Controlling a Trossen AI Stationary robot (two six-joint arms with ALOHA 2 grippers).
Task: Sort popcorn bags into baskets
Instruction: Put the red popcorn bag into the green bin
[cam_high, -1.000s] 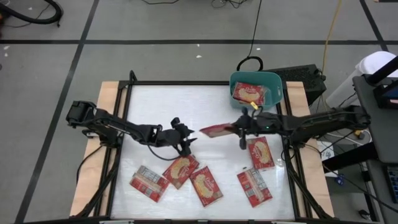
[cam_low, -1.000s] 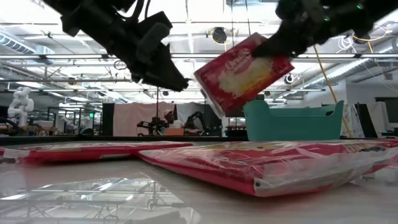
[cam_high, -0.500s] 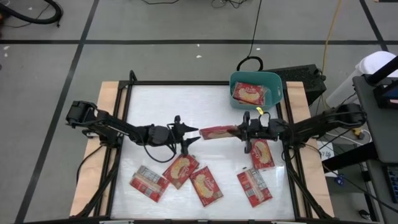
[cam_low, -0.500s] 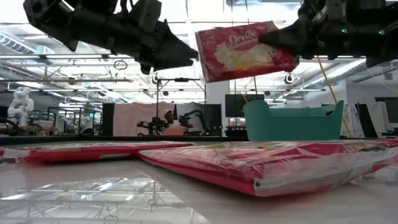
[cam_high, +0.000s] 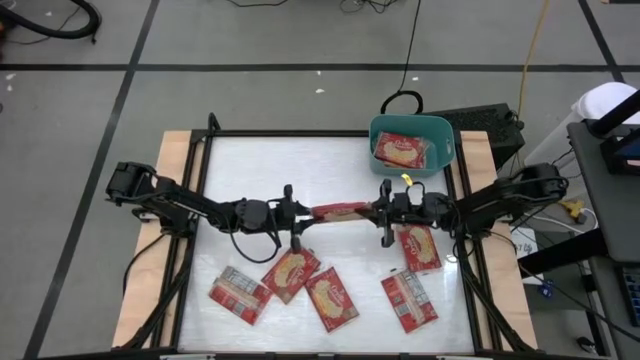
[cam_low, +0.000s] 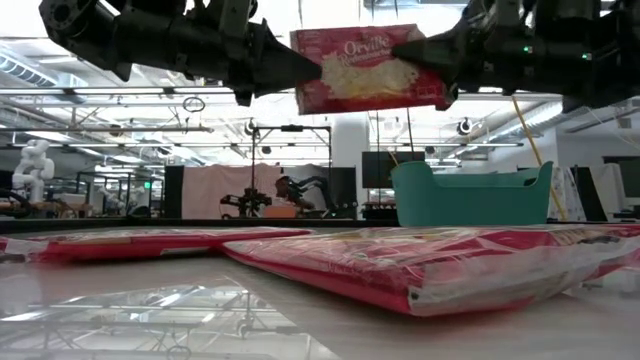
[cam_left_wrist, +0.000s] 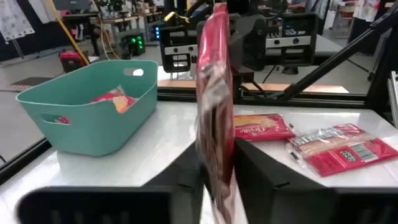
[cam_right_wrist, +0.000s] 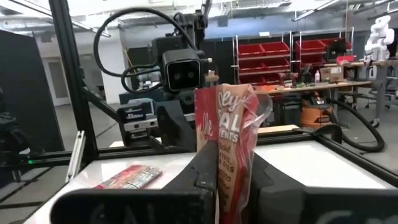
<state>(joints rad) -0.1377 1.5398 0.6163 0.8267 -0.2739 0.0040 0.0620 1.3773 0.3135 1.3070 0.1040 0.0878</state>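
A red popcorn bag (cam_high: 340, 211) hangs in the air over the table's middle, between my two grippers. My left gripper (cam_high: 310, 213) is closing on its left end and my right gripper (cam_high: 373, 210) is shut on its right end. In the low view the bag (cam_low: 365, 70) shows its yellow picture face and lies level, high above the table. The teal basket (cam_high: 440, 135) stands at the table's far right corner, with red bags (cam_high: 400, 150) lying inside. Several more bags (cam_high: 290, 273) lie flat on the near half of the table. My left gripper is closing its two fingers on the bag's left end (cam_left_wrist: 214, 143), coming level from the table's left. The bag stands on edge between the fingers (cam_left_wrist: 261, 177), lifted clear. My right gripper pinches the bag's right end (cam_right_wrist: 227, 149) between its two fingers, coming level from the table's right. The bag is on edge, clear of the table, its clear wrapper crumpled above the fingers (cam_right_wrist: 199, 174).
Three bags (cam_high: 239, 294) (cam_high: 332, 298) lie near the table's near edge from the left to the middle. Two more (cam_high: 418, 247) (cam_high: 408, 300) lie on the right, under my right arm. A black frame (cam_high: 205, 170) edges the table. A black box (cam_high: 490, 125) sits behind the basket.
My right gripper has carried the bag up and toward the table's left, and has turned it from tilted to level. My left gripper has swung up from pointing down to level. It is closing on the bag's left end.
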